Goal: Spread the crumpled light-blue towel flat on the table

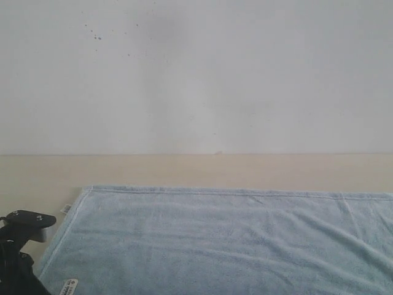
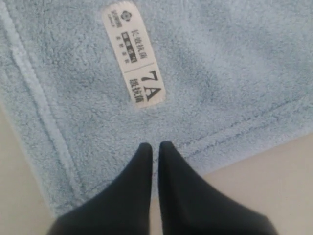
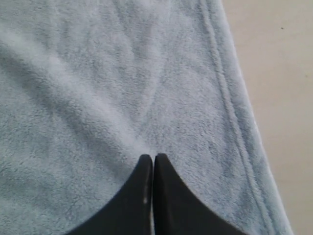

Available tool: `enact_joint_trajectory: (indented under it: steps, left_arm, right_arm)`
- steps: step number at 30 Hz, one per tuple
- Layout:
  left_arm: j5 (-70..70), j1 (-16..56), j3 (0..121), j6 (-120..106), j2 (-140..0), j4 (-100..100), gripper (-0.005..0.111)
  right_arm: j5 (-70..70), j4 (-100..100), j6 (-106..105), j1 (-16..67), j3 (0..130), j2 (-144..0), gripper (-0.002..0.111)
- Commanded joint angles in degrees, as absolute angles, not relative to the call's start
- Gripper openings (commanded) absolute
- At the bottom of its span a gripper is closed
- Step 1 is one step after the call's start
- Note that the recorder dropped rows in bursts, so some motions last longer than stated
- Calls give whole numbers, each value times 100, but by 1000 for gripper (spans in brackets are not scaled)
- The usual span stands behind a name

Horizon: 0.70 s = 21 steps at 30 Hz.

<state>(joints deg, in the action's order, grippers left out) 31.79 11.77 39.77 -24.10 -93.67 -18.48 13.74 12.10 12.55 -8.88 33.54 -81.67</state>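
Across the table (image 1: 184, 169), the towel (image 1: 233, 239) lies spread, its long axis running side to side in the exterior view. Only the left wrist view shows its white label (image 2: 134, 56) legibly, near the closed left gripper (image 2: 155, 147); the right gripper (image 3: 153, 157), also closed, sits near a hemmed edge.

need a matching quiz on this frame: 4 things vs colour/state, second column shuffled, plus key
Column 1
1. towel
2. table
3. corner label
4. right gripper

Column 2
A. white, printed "7A"
B. pale beige, smooth
C. black, shut
D. light blue, spread out, faint creases

Pairs: 1-D, 2-B, 3-A, 4-C
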Motion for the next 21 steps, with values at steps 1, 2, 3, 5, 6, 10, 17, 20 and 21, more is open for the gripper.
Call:
enact_joint_trajectory:
  steps: [1, 2, 3, 5, 6, 10, 17, 20, 21]
  left_arm:
    - [3150, 1210, 3882, -2439, -9452, -1740, 4]
    - [3107, 1210, 3861, -2428, -9486, -1730, 4]
    - [3027, 1210, 3851, -2414, -9541, -1730, 4]
    - [2968, 1210, 3851, -2412, -9666, -1730, 4]
    - [2941, 1210, 3851, -2412, -9732, -1730, 4]
    - [2889, 1210, 3851, -2412, -9933, -1730, 4]
    - [3122, 1210, 3851, -1996, -10220, -1253, 4]
    - [3386, 1210, 3840, -1077, -10281, -273, 4]
    - [3549, 1210, 3823, -565, -10281, 384, 4]
  right_arm:
    - [1215, 1194, 1184, -740, 3329, -8127, 0]
    - [1216, 1194, 1184, -740, 3341, -8127, 0]
    - [1216, 1194, 1184, -740, 3341, -8127, 0]
    - [1216, 1194, 1184, -740, 3341, -8127, 0]
    - [1216, 1194, 1184, -740, 3341, -8127, 0]
    - [1216, 1194, 1184, -740, 3341, -8127, 0]
    - [1216, 1194, 1206, -740, 3341, -8127, 0]
    - [1216, 1194, 1206, -740, 3341, -8127, 0]
    - [1216, 1194, 1206, -740, 3341, -8127, 0]
